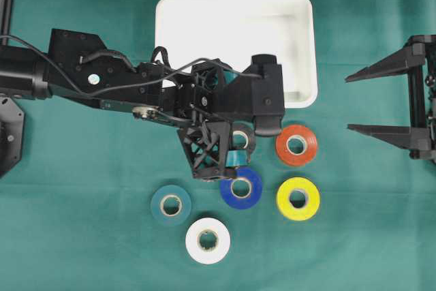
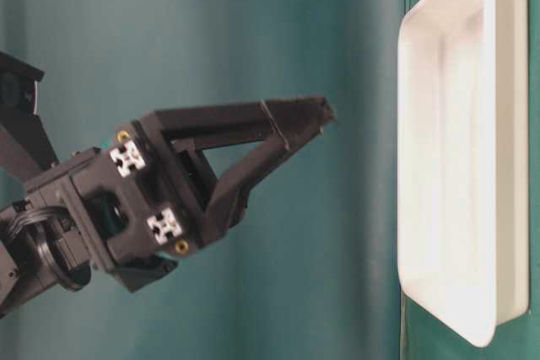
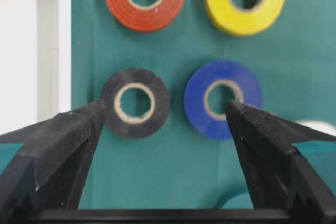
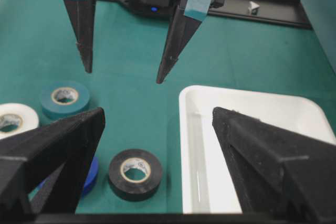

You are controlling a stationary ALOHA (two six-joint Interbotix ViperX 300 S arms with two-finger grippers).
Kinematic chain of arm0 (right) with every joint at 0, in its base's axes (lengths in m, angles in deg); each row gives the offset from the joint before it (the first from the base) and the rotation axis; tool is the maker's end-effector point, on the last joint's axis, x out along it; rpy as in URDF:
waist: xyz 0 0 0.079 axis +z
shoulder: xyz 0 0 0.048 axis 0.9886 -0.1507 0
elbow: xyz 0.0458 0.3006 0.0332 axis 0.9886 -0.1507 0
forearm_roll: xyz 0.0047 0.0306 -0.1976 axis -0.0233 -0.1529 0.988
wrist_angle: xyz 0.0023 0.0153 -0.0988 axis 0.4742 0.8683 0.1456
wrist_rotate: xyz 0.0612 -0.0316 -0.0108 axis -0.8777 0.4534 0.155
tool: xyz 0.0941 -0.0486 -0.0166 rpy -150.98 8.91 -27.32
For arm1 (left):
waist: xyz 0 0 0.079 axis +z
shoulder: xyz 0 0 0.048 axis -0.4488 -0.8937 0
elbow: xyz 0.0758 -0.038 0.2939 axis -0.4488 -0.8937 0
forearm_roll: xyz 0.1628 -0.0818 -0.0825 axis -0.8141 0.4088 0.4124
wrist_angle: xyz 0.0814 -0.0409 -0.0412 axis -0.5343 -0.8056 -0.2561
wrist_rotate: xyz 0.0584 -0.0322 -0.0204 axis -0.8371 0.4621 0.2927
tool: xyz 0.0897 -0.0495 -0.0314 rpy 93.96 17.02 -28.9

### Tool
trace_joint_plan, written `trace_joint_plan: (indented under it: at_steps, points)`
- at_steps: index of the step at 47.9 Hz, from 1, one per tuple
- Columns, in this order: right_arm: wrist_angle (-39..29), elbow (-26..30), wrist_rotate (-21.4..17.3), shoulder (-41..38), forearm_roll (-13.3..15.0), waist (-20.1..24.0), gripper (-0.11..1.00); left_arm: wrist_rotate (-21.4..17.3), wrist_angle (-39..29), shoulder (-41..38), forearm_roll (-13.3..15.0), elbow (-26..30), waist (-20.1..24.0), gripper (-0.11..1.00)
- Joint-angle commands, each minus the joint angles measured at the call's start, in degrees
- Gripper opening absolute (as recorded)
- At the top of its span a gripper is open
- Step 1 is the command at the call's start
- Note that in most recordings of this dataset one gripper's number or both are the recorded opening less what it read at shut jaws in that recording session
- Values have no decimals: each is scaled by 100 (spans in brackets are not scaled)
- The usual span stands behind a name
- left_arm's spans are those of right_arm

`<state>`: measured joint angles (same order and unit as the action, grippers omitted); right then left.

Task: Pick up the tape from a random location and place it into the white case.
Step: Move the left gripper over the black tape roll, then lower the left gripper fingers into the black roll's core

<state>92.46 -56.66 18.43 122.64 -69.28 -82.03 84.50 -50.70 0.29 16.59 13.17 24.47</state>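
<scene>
1. Left hand (image 3: pixel 163 129) spread wide, empty, hanging over the tape cluster; its wrist view frames the black roll (image 3: pixel 135 103) and blue roll (image 3: pixel 222 98) between the fingertips.
2. Right hand (image 1: pixel 371 100) also spread, empty, parked well off to the side.
3. Step: approach, nothing gripped yet.
4. White case (image 1: pixel 300 97) has no tape in it and sits just beside the black roll.
5. Next: pick one roll, probably black, centre on it, descend, close. Blue roll is close by, so watch for a clip.

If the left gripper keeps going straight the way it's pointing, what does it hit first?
Probably the green cloth between the black roll and blue roll; the open left gripper straddles that gap, though depth is unclear.
</scene>
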Motion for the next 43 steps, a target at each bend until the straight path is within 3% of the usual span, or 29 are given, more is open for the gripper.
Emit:
trace_joint_plan:
  at_steps: [1, 10, 16, 30, 43]
  points:
    - [9, 158, -9, -35, 9, 0, 93, 255, 88, 97, -9, 141, -9, 93]
    - [9, 158, 9, -35, 9, -9, 93, 1371, 88, 70, -9, 185, -9, 93]
    - [9, 158, 18, -35, 9, 0, 93, 1811, 79, 44, -9, 246, -9, 93]
    - [-35, 158, 0, -35, 18, 0, 93, 2566, 53, -158, -9, 624, -9, 93]
    - [-44, 158, 0, -35, 18, -9, 93, 2786, -325, -211, -18, 642, 9, 91]
